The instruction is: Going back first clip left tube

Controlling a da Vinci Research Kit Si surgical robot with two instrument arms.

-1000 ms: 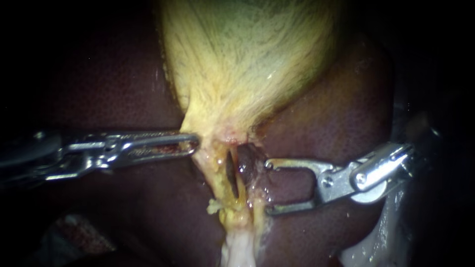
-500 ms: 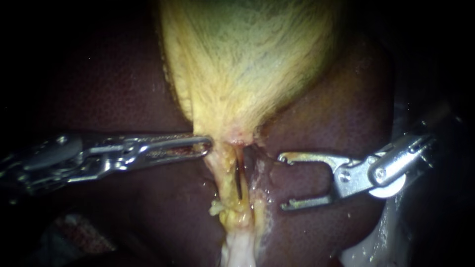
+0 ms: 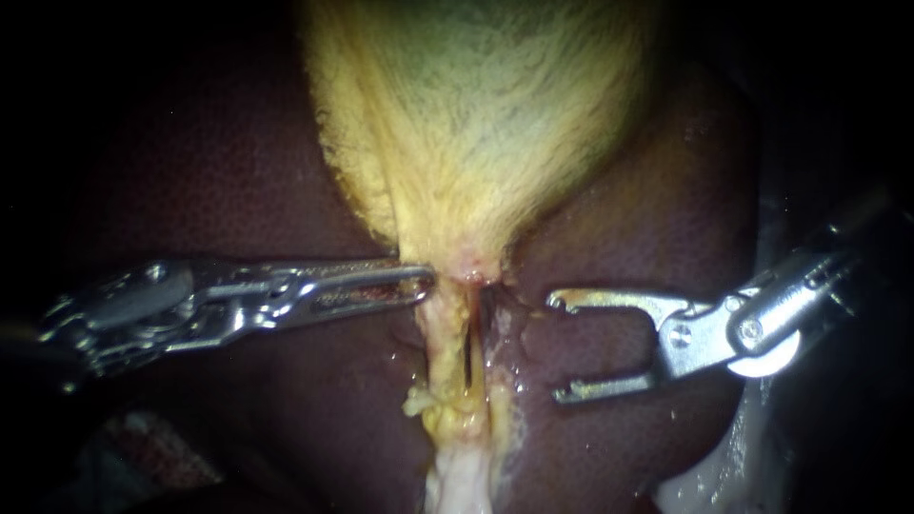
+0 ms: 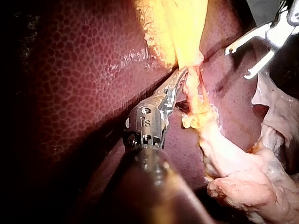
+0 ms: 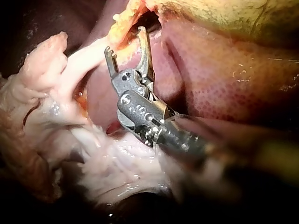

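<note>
The yellow gallbladder (image 3: 476,124) narrows to two tubes running down over the dark liver (image 3: 219,171). The left tube (image 3: 443,343) is yellow and the right tube (image 3: 497,366) is paler, with a dark slit between them. I can make out no clip on either. My left instrument (image 3: 427,279) lies level, its jaws shut on the gallbladder's neck where the left tube begins; the same grip shows in the left wrist view (image 4: 181,77). My right instrument (image 3: 557,345) stands apart to the right of the tubes, jaws wide open and holding nothing (image 5: 125,40).
Pale fatty tissue (image 3: 457,485) hangs below the tubes, and more pale tissue (image 5: 93,163) lies under and beside my right instrument. Liver surface surrounds the tubes on both sides. My right instrument shows far ahead in the left wrist view (image 4: 237,62).
My right instrument has drawn back to the right, off the tubes, jaws staying open. The tubes and gallbladder neck have swung right and straightened, my left instrument moving with them.
</note>
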